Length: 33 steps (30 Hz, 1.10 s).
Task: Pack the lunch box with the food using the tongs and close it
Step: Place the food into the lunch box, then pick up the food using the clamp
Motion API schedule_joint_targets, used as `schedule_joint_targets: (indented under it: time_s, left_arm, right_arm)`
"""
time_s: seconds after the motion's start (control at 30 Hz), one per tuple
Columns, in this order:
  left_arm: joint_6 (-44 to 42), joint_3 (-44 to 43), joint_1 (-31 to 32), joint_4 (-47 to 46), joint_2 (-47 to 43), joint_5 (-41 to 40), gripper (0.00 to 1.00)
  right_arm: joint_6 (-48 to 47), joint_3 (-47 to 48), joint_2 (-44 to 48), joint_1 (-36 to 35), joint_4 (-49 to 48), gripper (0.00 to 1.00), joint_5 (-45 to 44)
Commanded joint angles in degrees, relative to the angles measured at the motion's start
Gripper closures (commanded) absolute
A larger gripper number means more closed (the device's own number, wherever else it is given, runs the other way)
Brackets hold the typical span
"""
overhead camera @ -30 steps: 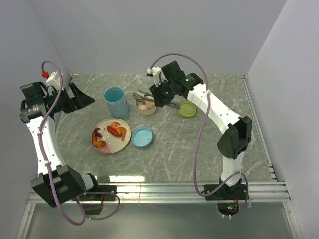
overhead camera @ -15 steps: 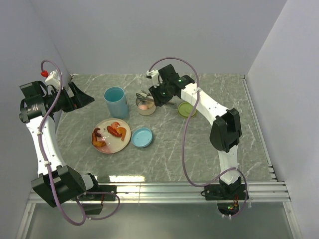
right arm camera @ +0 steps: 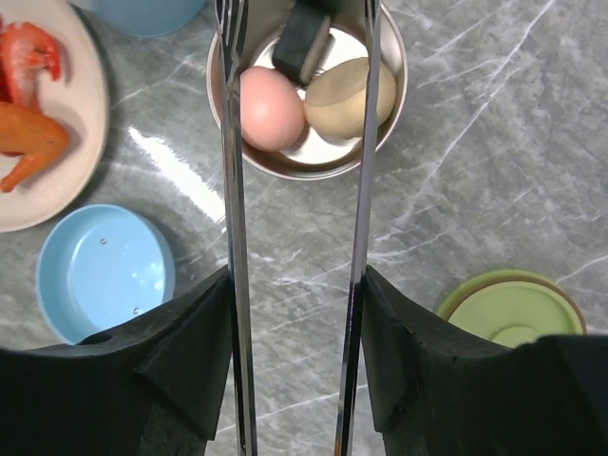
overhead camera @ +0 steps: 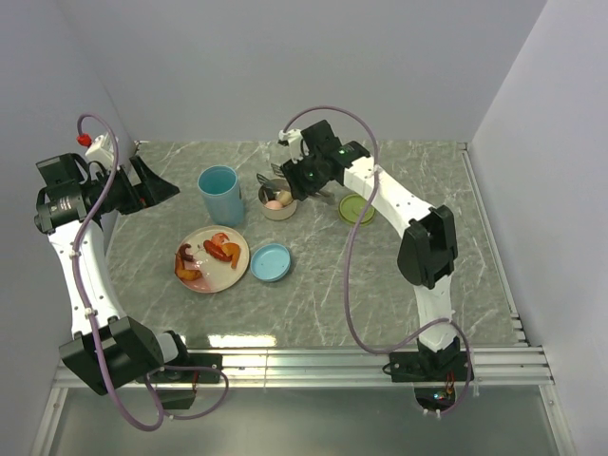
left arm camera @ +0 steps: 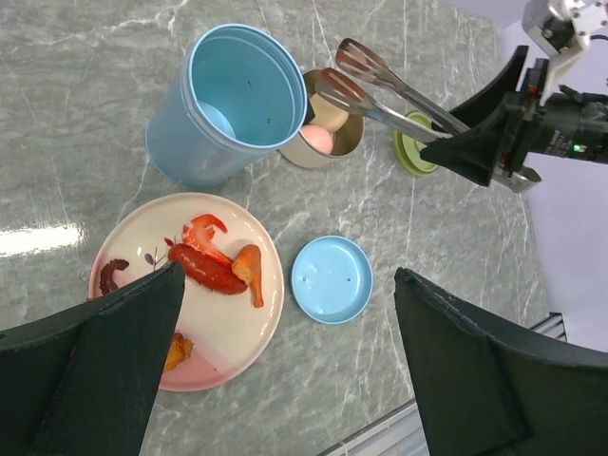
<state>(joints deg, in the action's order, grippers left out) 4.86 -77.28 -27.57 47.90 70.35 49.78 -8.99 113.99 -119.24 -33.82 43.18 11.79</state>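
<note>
One pair of tongs (right arm camera: 233, 190) sits in the right hand (right arm camera: 296, 285). Its two fingers press on the outside of the two thin metal arms, which stand apart and parallel. The arms run straight out ahead of the hand, off the worktop (left arm camera: 427, 237), and their tips reach over one small metal bowl (right arm camera: 285, 169). The top edge of the wrist view cuts off the tips.

Three pieces of food lie in the bowl, just ahead of the right hand: one pink egg (right arm camera: 269, 107), one beige egg (right arm camera: 347, 95) touching it, and one black-and-white piece (right arm camera: 302, 40) behind them, partly cut off.

Five more pieces lie on one plate (left arm camera: 233, 328) under the left hand (left arm camera: 288, 275), whose fingers are spread wide and hold nothing. They are a red shrimp (left arm camera: 201, 231), a long red piece (left arm camera: 209, 271), an orange drumstick shape (left arm camera: 250, 274), a dark red curl (left arm camera: 109, 277) and an orange bit (left arm camera: 177, 350). That hand's finger half hides the orange bit and also covers the near edge of the plate.

One tall blue tub (left arm camera: 190, 142) stands near the bowl, on the side away from the right hand. One blue lid (left arm camera: 331, 280) lies just beside the plate. One green lid (right arm camera: 513, 312) lies close by the right hand's right finger, its near edge hidden.
</note>
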Motion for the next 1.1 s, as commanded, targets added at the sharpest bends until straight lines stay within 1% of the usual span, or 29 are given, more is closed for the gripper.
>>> schedule_joint_targets:
  time_s: [0.0, 0.03, 0.17, 0.3, 0.4, 0.43, 0.53, 0.6, 0.67, 0.7, 0.77, 0.9, 1.07]
  left_arm:
    - [-1.1, -2.3, -0.3, -0.3, -0.8, 1.2, 0.02]
    - [-0.9, -2.7, -0.2, -0.5, -0.7, 1.5, 0.02]
    - [0.1, -2.3, -0.2, -1.1, -0.5, 2.5, 0.02]
    - [0.5, -0.4, -0.3, -2.8, -2.0, 2.1, 0.02]
    - [0.9, -0.8, -0.2, -3.3, -2.0, 1.6, 0.01]
    - [1.1, -0.7, -0.2, -3.3, -1.9, 1.7, 0.02]
    - [2.2, -0.2, -0.3, -3.9, -1.7, 1.7, 0.02]
    - [1.5, -0.2, -0.3, -3.3, -2.1, 1.5, 0.02]
    - [0.7, 0.0, -0.2, -3.3, -2.4, 0.1, 0.01]
    - [0.6, -0.2, -0.3, -3.3, -2.3, -0.1, 0.01]
    - [0.4, -0.5, -0.2, -2.9, -1.4, 0.1, 0.01]
    - [1.9, 0.4, -0.3, -4.7, -0.6, 0.7, 0.01]
    - [2.2, 2.4, -0.2, -5.9, -1.9, 0.1, 0.01]
  right_arm:
    - [-0.1, -0.4, 7.2, 0.4, 0.0, 0.43, 3.1]
    - [-0.5, -2.2, 10.2, 0.4, 0.5, 0.43, 5.4]
    - [-1.9, -7.3, 17.2, 0.2, 4.9, 0.45, 11.0]
    - [-0.8, -14.6, 23.9, -2.6, 4.8, 0.46, 14.7]
    - [-0.1, -20.0, 26.4, -6.2, 3.3, 0.47, 14.1]
    - [-0.3, -20.6, 26.6, -9.2, 3.1, 0.47, 13.4]
    - [-0.6, -21.9, 25.6, -13.0, 2.2, 0.49, 9.9]
    - [0.3, -21.4, 23.1, -15.2, 1.6, 0.5, 8.6]
    - [1.0, -18.2, 20.5, -16.4, 2.7, 0.52, 7.9]
    - [1.3, -16.9, 17.8, -16.8, 3.2, 0.52, 7.3]
    - [1.8, -12.8, 15.3, -17.4, 4.5, 0.53, 7.2]
    - [2.2, -7.7, 9.3, -19.9, 5.6, 0.52, 5.2]
    - [2.7, -1.2, 4.7, -21.2, 6.5, 0.49, 2.7]
